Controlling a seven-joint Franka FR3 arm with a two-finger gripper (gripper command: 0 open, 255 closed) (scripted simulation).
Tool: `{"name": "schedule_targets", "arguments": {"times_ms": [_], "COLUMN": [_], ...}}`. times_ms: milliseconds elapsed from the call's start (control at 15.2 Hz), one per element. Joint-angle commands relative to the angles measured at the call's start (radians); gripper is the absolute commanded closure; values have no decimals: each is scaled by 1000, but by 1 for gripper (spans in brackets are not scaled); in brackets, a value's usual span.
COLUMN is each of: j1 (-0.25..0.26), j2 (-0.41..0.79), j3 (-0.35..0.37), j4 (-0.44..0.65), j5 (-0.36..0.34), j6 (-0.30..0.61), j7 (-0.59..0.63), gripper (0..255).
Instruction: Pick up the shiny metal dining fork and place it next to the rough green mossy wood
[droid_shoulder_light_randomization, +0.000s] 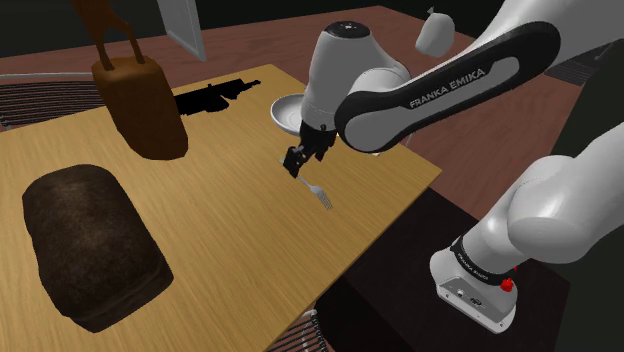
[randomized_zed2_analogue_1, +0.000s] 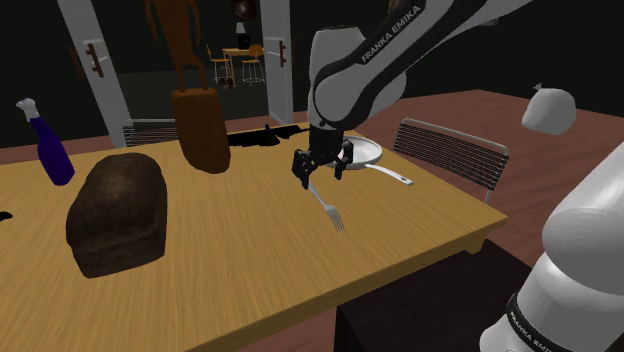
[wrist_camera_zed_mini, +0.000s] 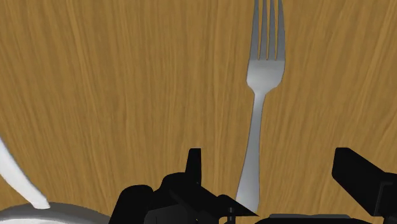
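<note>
The fork (wrist_camera_zed_mini: 257, 108) seems to lie flat on the table (droid_shoulder_light_randomization: 200, 230), near the edge by the stand. Its handle end sits right under the gripper (wrist_camera_zed_mini: 270, 156), and its prongs point away. The handle runs between the two fingers, which stand wide apart and do not touch it, so nothing is held. I think the gripper must go straight down and pinch the handle. A brown block (droid_shoulder_light_randomization: 140, 110) and a dark lump (droid_shoulder_light_randomization: 90, 245) sit well apart from the fork.
</note>
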Motion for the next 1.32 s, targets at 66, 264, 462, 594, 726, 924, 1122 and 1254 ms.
{"name": "schedule_targets", "arguments": {"times_ms": [66,264,462,594,726,924,1122,1254], "j1": [-8,-15,-21,-21,-21,-21,-21,-21], "j2": [47,87,123,123,123,123,123,123], "j3": [7,11,13,13,13,13,13,13], "j4": [-2,-8,-11,-11,-11,-11,-11,-11], "j5": [-28,-55,-83,-83,-83,-82,-82,-82], "j6": [51,94,130,130,130,130,130,130], "j7": [19,38,58,58,58,58,58,58], "gripper": [0,0,0,0,0,0,255,255]}}
